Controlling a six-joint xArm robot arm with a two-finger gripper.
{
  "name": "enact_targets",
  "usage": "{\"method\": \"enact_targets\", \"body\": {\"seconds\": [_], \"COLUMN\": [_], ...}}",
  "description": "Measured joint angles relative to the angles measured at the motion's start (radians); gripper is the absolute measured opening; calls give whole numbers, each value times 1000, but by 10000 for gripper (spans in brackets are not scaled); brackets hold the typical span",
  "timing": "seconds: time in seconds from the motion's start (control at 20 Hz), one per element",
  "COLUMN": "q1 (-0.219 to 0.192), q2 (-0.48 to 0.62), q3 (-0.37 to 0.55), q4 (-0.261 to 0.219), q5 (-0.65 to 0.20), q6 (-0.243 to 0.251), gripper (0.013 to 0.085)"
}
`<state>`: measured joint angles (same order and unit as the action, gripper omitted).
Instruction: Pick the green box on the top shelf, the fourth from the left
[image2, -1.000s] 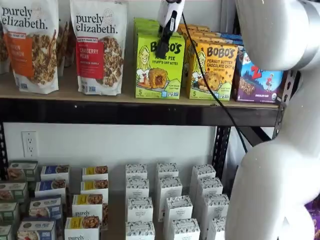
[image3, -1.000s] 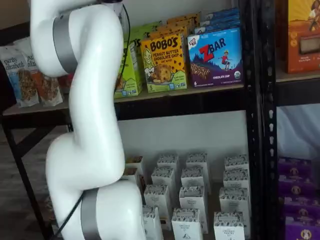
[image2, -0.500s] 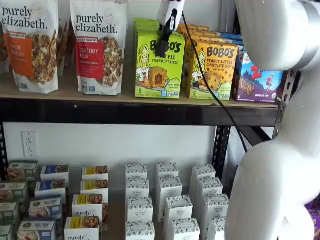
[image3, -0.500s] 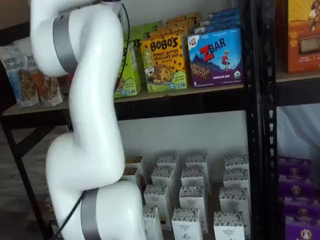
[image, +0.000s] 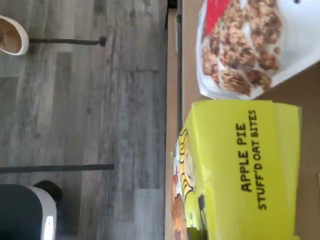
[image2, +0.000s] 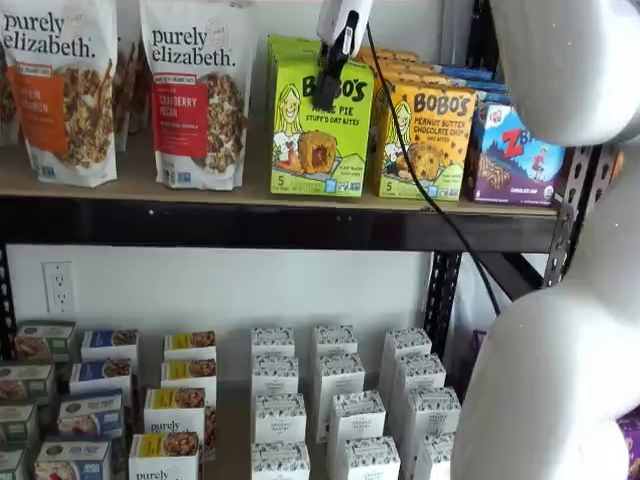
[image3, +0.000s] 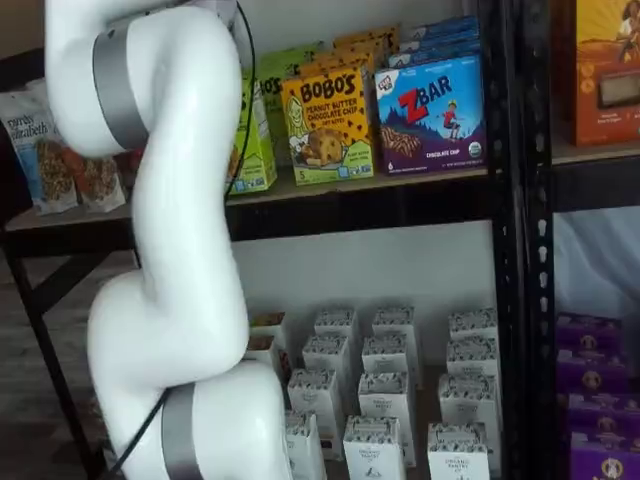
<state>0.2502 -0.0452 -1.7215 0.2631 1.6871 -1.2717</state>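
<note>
The green box (image2: 318, 150) stands upright on the top shelf (image2: 150, 182), between a Purely Elizabeth granola bag (image2: 197, 95) and the yellow-orange Bobo's box (image2: 428, 140). My gripper (image2: 326, 98) hangs from the top edge of a shelf view, its black fingers in front of the box's upper face. The fingers show side-on with no plain gap. The wrist view shows the box's lid (image: 245, 165) reading "APPLE PIE STUFF'D OAT BITES". In a shelf view the arm (image3: 180, 200) hides the gripper and most of the green box (image3: 256, 140).
A blue ZBar box (image2: 515, 155) stands at the row's right end, by the black upright (image2: 572, 190). More green boxes stand behind the front one. The lower shelf holds several small white cartons (image2: 340, 400). The wrist view shows a granola bag (image: 250, 45) and grey floor (image: 90, 100).
The gripper has risen slightly in front of the green box, and the arm's large links have shifted. The box has moved slightly.
</note>
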Motion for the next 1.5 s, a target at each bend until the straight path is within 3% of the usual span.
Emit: {"method": "enact_targets", "body": {"seconds": [0.6, 1.5], "q1": [19, -6], "q2": [-155, -350], "q3": [127, 271], "q4": [67, 60], "q5": [14, 52], "q6": [36, 26], "gripper": [250, 250]}}
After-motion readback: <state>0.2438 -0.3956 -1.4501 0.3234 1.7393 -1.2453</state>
